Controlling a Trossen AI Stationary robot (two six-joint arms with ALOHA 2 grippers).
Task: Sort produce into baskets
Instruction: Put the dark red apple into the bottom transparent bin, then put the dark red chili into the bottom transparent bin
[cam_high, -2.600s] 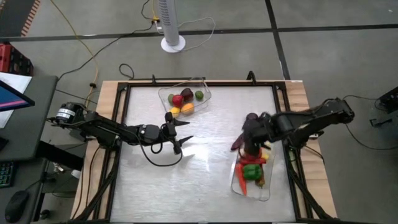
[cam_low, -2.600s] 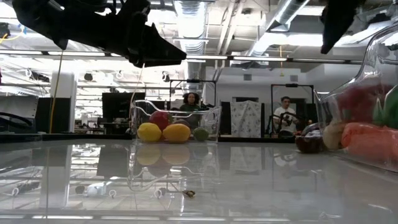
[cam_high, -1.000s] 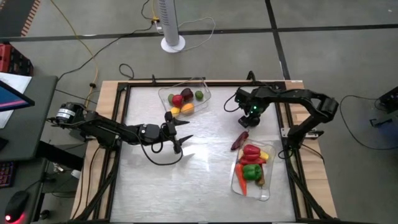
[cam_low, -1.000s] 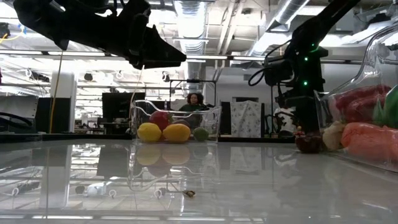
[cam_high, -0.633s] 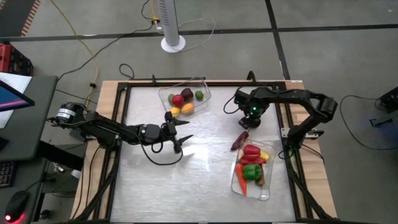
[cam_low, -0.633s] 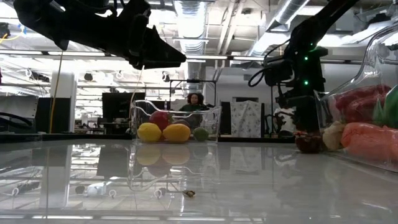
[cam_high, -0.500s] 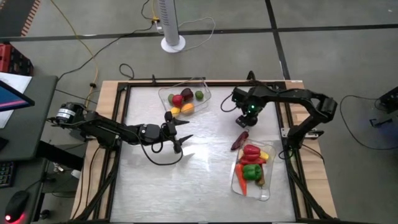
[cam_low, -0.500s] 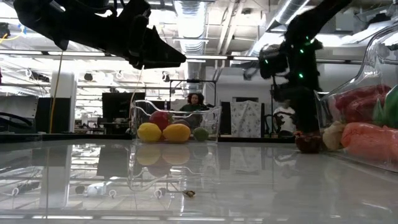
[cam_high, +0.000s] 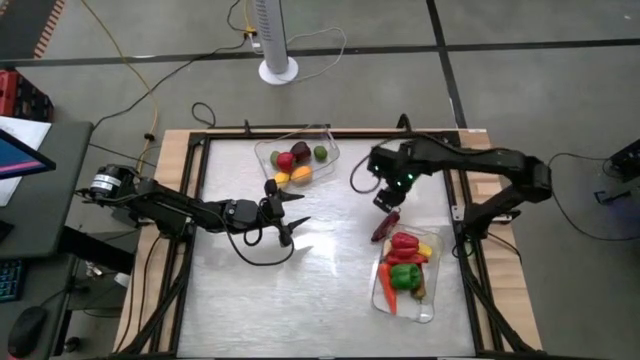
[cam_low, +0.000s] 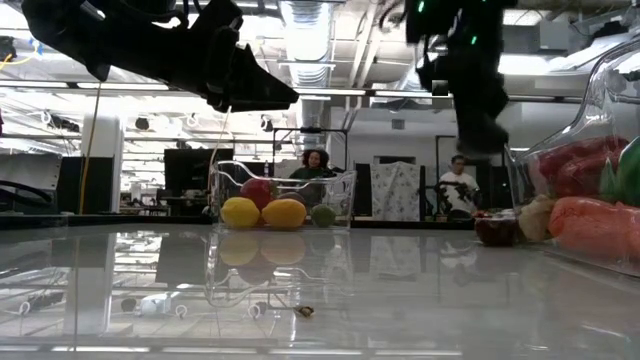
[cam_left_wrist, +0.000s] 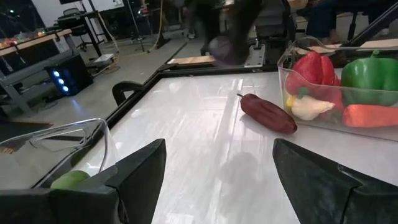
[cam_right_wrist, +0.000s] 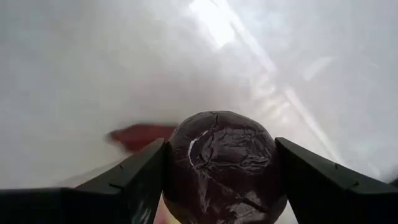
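Glossy white table (cam_high: 300, 290) mirrors ceiling lights under both baskets (cam_high: 297, 157).

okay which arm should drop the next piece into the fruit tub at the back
Neither for now. The right gripper already grips a dark round vegetable between its fingers, raised near the pepper tub. The left gripper hangs open and empty over mid-table.

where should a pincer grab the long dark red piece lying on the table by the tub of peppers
Grip the dark red piece across its narrow middle, coming from straight above. It lies flat and slanted on the table, with one end close to the tub, so its long sides are the open ones. The left pincer is open and free; the right pincer holds a round vegetable.
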